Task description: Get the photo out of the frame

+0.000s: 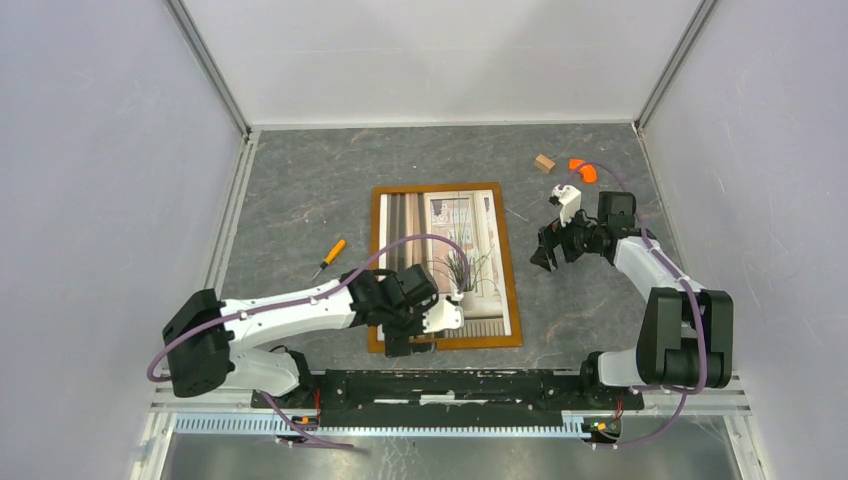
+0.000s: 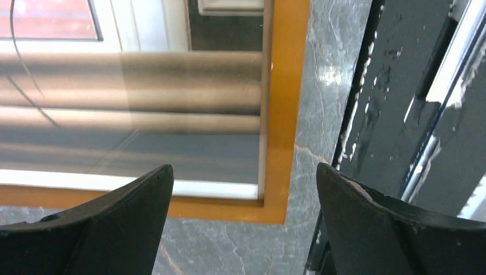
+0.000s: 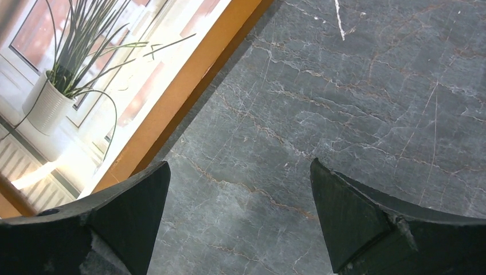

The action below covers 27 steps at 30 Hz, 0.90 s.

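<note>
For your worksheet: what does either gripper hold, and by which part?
Nothing: left gripper open above the frame corner; right gripper open above the table.

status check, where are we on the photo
Left gripper open, over near edge of frame. Right gripper open, over bare table beside frame. Photo inside frame, face up. Screwdriver well clear.

Orange-brown frame (image 1: 509,270), brown-curtain photo (image 1: 440,225) w/ green plant, grey marbled table (image 1: 300,190).
</note>
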Tool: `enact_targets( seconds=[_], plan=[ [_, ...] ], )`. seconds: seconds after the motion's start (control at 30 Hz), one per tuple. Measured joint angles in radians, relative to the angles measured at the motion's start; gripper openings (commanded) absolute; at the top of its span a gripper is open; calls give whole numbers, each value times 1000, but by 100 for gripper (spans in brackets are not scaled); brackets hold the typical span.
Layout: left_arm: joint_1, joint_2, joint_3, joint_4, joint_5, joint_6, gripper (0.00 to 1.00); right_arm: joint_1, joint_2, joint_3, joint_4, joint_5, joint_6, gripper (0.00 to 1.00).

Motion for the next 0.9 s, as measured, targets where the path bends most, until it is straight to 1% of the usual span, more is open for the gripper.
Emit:
enact_targets(
  seconds=[0.1, 0.23, 0.57, 0.77, 0.9],
  plan=[
    [-48, 48, -13, 62, -30, -27, 100, 0, 10, 0, 1, 1, -1, 98],
    [-84, 103, -24, 115, -74, -43, 100, 0, 14, 0, 1, 2, -1, 98],
    [-90, 187, -40, 224, -117, -46, 99, 0, 26, 0, 1, 0, -4, 98],
    [-42, 200, -40, 232, -68, -45, 92, 0, 27, 0, 0, -5, -4, 98],
    [44, 229, -15, 234, -39, -44, 88, 0, 33, 0, 0, -18, -4, 98]
  ],
)
